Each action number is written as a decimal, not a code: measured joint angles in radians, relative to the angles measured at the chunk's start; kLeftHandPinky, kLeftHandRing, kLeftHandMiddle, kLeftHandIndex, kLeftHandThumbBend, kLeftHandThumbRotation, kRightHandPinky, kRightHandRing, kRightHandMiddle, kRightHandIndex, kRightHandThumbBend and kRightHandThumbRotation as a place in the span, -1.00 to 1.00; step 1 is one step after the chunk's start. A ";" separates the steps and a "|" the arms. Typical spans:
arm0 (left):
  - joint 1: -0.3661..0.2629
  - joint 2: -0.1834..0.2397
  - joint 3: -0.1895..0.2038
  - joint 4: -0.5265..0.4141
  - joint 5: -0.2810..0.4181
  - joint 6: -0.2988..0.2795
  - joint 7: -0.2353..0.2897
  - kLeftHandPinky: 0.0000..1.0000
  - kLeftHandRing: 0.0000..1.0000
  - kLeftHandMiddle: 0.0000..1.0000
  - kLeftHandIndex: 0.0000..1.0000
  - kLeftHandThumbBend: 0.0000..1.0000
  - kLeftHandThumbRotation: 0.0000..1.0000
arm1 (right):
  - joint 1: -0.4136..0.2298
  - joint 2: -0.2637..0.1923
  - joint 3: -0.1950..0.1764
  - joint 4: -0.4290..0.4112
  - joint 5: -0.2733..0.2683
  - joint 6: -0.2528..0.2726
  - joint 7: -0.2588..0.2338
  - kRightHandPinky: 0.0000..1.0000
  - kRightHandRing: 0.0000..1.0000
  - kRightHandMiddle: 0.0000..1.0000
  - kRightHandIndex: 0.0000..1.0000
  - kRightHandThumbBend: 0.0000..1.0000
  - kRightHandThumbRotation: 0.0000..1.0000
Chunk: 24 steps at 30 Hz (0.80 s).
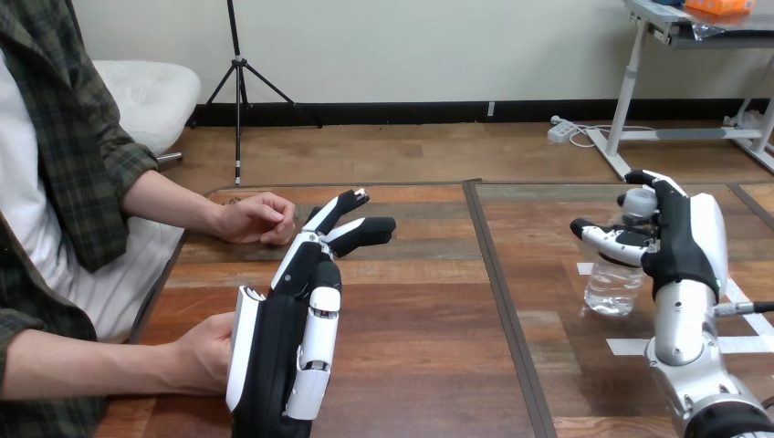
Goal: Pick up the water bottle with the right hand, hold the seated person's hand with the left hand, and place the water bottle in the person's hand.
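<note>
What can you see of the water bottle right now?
The water bottle is small, of clear ribbed plastic, with a pale cap. I cannot tell how full it is. It stands upright on the right part of the table, beside white tape marks. The right hand is curled round its upper half, with the thumb across the front and the fingers behind, up near the cap. Its base looks to rest on the wood, though I cannot be sure.

Head camera: high, close, facing forward-down across wooden table (pixel 411 319).
</note>
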 measured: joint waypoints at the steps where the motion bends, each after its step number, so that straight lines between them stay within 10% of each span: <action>1: 0.000 0.000 0.000 0.000 0.000 0.000 0.000 1.00 0.45 0.46 0.67 -1.00 1.00 | 0.000 0.002 0.000 0.002 0.000 0.000 -0.001 0.45 0.33 0.33 0.42 0.32 -1.00; 24: 0.000 0.000 -0.001 0.000 -0.001 0.006 0.000 1.00 0.43 0.45 0.67 -1.00 1.00 | 0.030 0.028 -0.002 0.028 0.006 -0.015 0.001 0.45 0.33 0.33 0.37 0.31 -1.00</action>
